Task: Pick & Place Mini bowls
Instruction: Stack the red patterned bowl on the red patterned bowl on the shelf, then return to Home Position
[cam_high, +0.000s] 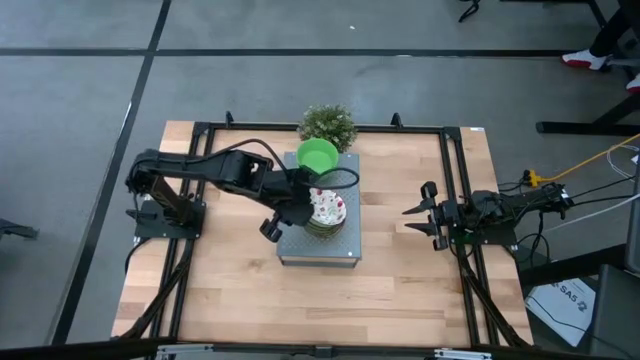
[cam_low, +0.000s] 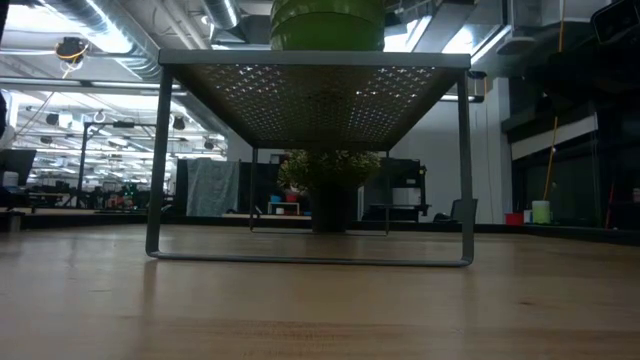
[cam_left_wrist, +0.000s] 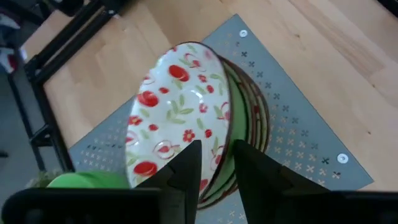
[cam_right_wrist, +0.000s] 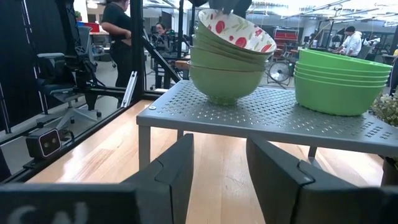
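A stack of mini bowls (cam_high: 327, 212) sits on a grey perforated stand (cam_high: 300, 245). The lower bowls are green; the top one (cam_left_wrist: 174, 112) is white with red and green speckles and sits tilted (cam_right_wrist: 236, 31). A second stack of plain green bowls (cam_high: 318, 155) stands on the stand's far part (cam_right_wrist: 342, 81). My left gripper (cam_left_wrist: 216, 149) is at the speckled bowl's rim and opening. My right gripper (cam_high: 415, 212) waits open near the table's right edge, level with the stand (cam_right_wrist: 217, 149). My left gripper is letting go of the rim (cam_left_wrist: 224, 140) of the top speckled bowl, one finger (cam_left_wrist: 186, 165) inside the bowl and the other outside. It comes from above, pointing down. The side of the bowl at the gripper is raised; its lower side still rests in the stack, so it sits tilted.
A bushy potted plant (cam_high: 327, 123) stands at the table's far edge behind the stand. A black frame (cam_high: 455, 180) runs around the table top. Bare wood lies left, right and near of the stand. In the low view the stand (cam_low: 310, 60) spans the middle.
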